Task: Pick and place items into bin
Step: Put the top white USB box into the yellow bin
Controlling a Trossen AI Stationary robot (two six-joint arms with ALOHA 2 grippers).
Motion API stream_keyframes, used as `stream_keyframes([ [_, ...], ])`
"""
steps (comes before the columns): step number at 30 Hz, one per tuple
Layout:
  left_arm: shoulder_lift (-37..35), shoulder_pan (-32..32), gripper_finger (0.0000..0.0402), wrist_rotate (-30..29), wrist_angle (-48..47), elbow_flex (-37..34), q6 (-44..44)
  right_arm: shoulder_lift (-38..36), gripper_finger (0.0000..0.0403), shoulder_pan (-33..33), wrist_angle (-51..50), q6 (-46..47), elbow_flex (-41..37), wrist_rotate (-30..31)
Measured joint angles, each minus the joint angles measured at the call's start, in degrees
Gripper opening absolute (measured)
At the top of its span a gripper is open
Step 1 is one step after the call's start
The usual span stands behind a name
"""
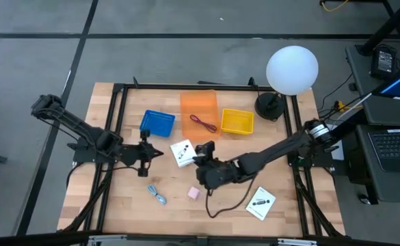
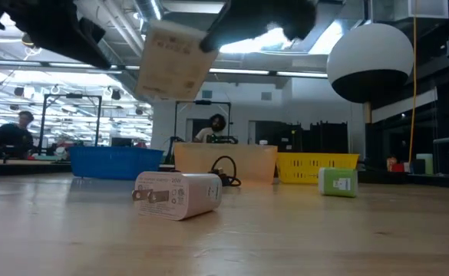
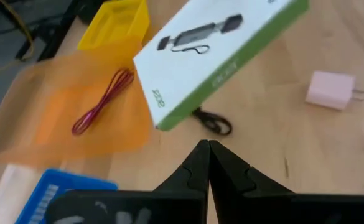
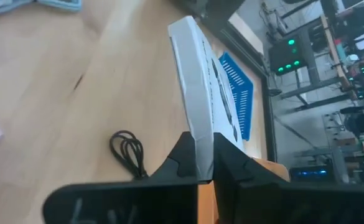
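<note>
The right gripper [image 1: 198,158] clamps a flat, rigid white box [image 1: 182,152] by one edge, lifted clear of the wooden table [image 1: 117,205] near centre. In the right wrist view it stands on edge, long axis running away from the fingers. Only the left wrist view shows its green side band. At twelve o'clock sits the translucent orange bin [image 1: 199,113]. The left gripper [image 1: 149,154], fingers pressed together and empty, waits at nine o'clock.

Cable [image 1: 203,123] in middle bin [image 1: 199,104]
</note>
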Motion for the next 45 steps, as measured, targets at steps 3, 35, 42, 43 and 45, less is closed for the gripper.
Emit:
stream_keyframes([
  [3, 0.0, -1.2, 0.0003, -0.4, 1.5, 0.0, 1.9, -2.2, 0.0006, 1.2, 2.0, 0.6, -3.7, 2.3],
  [35, 5.8, 6.9, 0.0003, 14.9, 20.1, 0.1, 18.2, -23.9, 0.0006, 11.7, 31.5, -8.1, -38.8, 8.1],
  [42, 10.8, 11.6, 0.0003, 21.7, 27.2, 0.1, 22.2, -23.9, 0.0006, 11.7, 29.7, -7.6, -38.8, 12.2],
  [43, 11.5, 12.4, 0.0002, 23.0, 28.8, 0.1, 23.1, -23.9, 0.0006, 11.8, 29.0, -7.2, -38.8, 13.9],
  [45, 12.5, 14.2, 0.0001, 25.0, 30.5, 0.1, 24.3, -23.9, 0.0006, 12.1, 27.4, -6.0, -38.8, 17.3],
])
